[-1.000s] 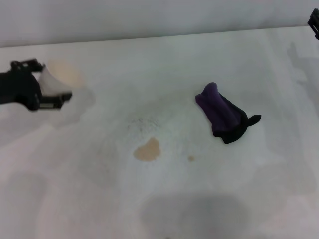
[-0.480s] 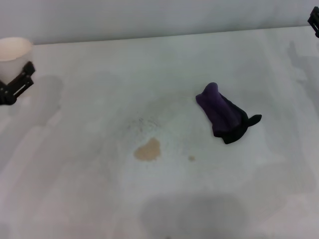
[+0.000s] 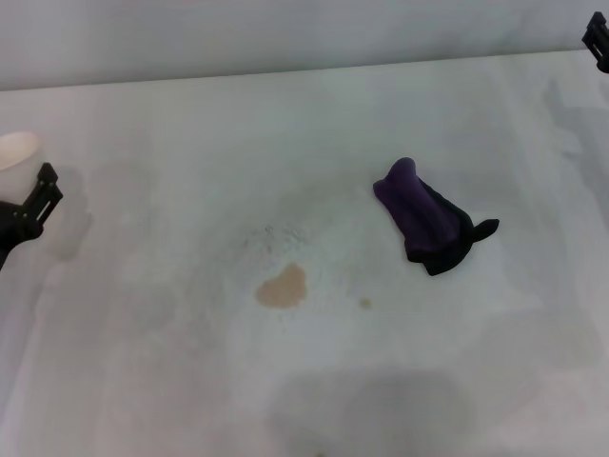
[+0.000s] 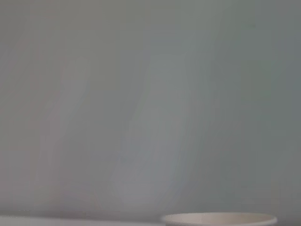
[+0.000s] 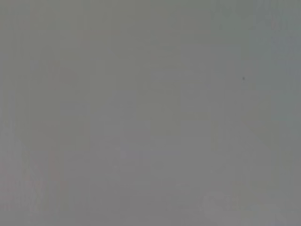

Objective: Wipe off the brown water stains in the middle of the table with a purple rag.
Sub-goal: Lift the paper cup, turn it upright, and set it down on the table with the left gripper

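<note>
Left gripper point(image 3: 24, 214) at table point(image 3: 171, 381) left edge beside paper cup point(image 3: 14, 149), state indeterminate; right gripper point(image 3: 599, 43) likewise; purple rag point(image 3: 428, 219) lies right of brown water stains point(image 3: 283, 287)

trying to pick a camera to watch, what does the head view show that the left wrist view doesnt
Only the head view shows the purple rag, the brown water stains, the table, the left gripper at the left edge and a bit of the right gripper at the far right corner. Only the left wrist view shows a blank grey-white surface filling nearly the whole picture. Both show the white cup's rim.
</note>
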Available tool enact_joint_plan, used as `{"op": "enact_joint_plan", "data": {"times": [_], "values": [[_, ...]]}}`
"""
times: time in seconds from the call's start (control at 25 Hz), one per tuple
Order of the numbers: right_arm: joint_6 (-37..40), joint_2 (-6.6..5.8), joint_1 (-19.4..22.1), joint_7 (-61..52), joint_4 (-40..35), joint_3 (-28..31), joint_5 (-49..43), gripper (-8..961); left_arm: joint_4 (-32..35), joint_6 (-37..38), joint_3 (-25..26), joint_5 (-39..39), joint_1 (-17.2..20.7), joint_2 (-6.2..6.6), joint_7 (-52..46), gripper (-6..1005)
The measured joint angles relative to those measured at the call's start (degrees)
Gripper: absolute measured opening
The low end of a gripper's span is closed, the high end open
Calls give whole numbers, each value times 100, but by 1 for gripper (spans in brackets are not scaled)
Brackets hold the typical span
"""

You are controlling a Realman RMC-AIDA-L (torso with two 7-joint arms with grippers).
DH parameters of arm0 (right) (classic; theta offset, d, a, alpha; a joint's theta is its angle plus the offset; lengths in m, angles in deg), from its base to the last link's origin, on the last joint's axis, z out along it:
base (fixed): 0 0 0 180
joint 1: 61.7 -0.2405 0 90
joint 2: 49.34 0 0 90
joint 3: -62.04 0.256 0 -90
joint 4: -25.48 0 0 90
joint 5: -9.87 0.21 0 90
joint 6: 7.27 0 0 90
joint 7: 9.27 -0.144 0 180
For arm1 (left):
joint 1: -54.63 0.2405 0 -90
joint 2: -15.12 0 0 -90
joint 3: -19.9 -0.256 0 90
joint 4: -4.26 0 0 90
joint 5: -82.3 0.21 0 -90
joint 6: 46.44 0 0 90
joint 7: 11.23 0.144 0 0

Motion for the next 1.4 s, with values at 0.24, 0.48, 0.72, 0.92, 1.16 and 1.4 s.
{"op": "enact_joint_plan", "data": {"times": [0.24, 0.48, 0.72, 0.92, 1.16, 1.4], "values": [[1, 0, 13, 0, 0, -5, 0, 830, 16, -287, -1, -35, -47, 6, 124, 867], [1, 0, 1, 0, 0, -6, 0, 829, 41, -369, -9, 48, 0, 6, 386, 871], [1, 3, -26, 0, -5, -6, 1, 829, 145, -449, -10, 58, 97, -7, 633, 871], [-2, 23, -27, 0, 2, -6, 1, 829, 156, -454, -10, 58, 190, -7, 655, 872], [-89, 26, 5, 0, 37, -6, 1, 829, 386, -391, -9, 63, 336, -7, 1219, 872], [-136, 26, 13, 0, 51, -5, 1, 829, 559, -382, -10, 63, 433, -12, 1600, 871]]}}
